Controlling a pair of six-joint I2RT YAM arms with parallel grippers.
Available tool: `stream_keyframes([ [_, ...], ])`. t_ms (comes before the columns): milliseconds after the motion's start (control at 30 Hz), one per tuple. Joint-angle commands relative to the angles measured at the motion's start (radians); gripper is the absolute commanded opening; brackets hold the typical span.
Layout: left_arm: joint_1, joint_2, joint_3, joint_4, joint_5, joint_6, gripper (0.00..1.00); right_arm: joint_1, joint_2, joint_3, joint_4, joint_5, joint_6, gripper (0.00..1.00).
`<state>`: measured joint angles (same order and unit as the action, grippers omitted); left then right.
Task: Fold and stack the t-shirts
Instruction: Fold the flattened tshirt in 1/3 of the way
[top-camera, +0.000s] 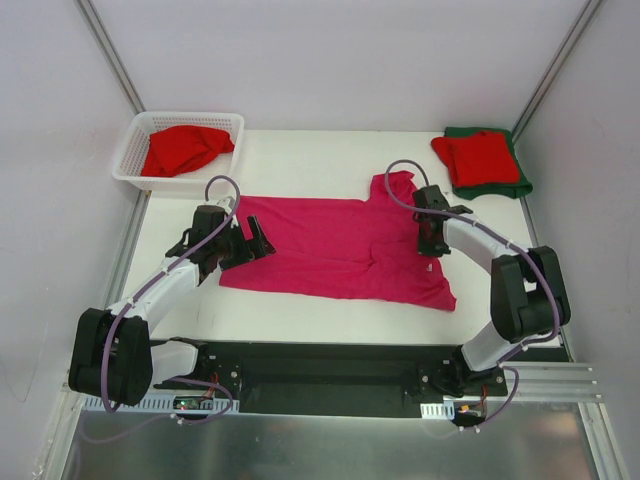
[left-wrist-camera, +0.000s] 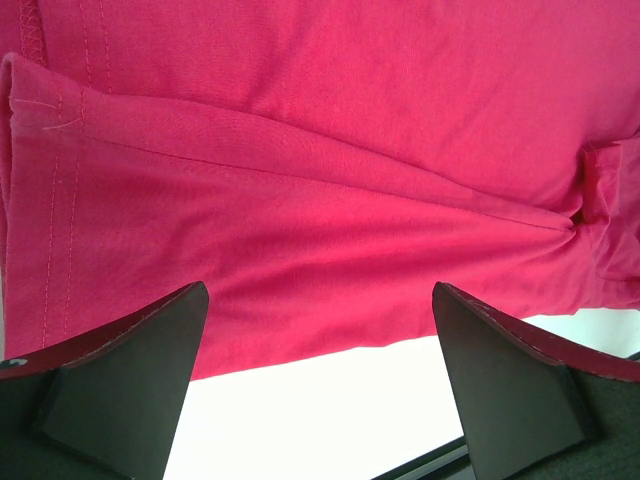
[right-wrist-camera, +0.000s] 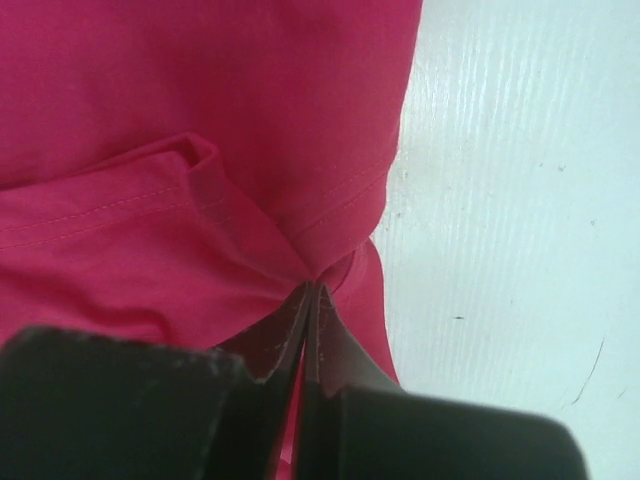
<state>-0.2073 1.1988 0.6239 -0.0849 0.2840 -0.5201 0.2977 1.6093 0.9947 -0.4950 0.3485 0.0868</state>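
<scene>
Right wrist view: right gripper (right-wrist-camera: 312, 300) was clenched, jaws pressed together, pinching a bunched fold of the magenta-pink t-shirt (right-wrist-camera: 200, 120) at the tips. Creases in the cloth ran into the pinch point. The white table (right-wrist-camera: 520, 200) showed to the right of the cloth.

Left wrist view: left gripper (left-wrist-camera: 320, 300) was released, fingers spread wide with nothing between them. Pink cloth with a long diagonal fold lay past the fingertips, and a stitched hem ran down the left side. Could not tell whether the fingers touched the cloth.

Top view: the pink shirt lay spread across the middle of the table, mostly flat, long side running left to right. The left gripper sat at its left edge. The right gripper sat on its right part, just on the near side of a sleeve that stuck out toward the far edge. The shirt's near right corner reached toward the right arm.

Far left corner: a white lattice basket (top-camera: 128, 152) held a crumpled red t-shirt (top-camera: 185, 150).

Far right corner: a folded red t-shirt (top-camera: 478, 158) lay on top of a dark green t-shirt (top-camera: 520, 186), with green showing along the far, right and near edges. Both lay well apart from the pink shirt.
</scene>
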Motion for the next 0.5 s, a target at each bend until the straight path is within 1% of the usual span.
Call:
stream_keyframes([
  [0,0.009,-0.016,-0.003,0.025,0.007,0.008,0.95,-0.003,-0.118,0.03,0.024,-0.039,-0.01,0.01],
  [100,0.009,-0.012,-0.003,0.025,0.01,0.006,0.96,-0.003,-0.173,0.032,0.003,-0.069,-0.016,0.01],
  [200,0.009,-0.008,-0.001,0.027,0.014,0.005,0.95,-0.003,-0.241,-0.014,0.01,-0.16,-0.009,0.01],
  [300,0.009,-0.007,0.003,0.027,0.017,0.003,0.95,-0.003,-0.302,-0.079,0.026,-0.273,0.013,0.01],
  [333,0.009,-0.005,0.005,0.027,0.017,0.005,0.95,-0.003,-0.322,-0.097,0.038,-0.339,0.022,0.01],
  [367,0.009,-0.005,0.008,0.027,0.021,0.005,0.95,-0.005,-0.34,-0.117,0.047,-0.392,0.052,0.01],
  [400,0.009,-0.005,0.008,0.027,0.02,0.005,0.95,-0.005,-0.359,-0.17,0.059,-0.472,0.07,0.01],
  [467,0.009,-0.004,0.008,0.028,0.021,0.005,0.95,-0.005,-0.416,-0.226,0.105,-0.54,0.131,0.01],
])
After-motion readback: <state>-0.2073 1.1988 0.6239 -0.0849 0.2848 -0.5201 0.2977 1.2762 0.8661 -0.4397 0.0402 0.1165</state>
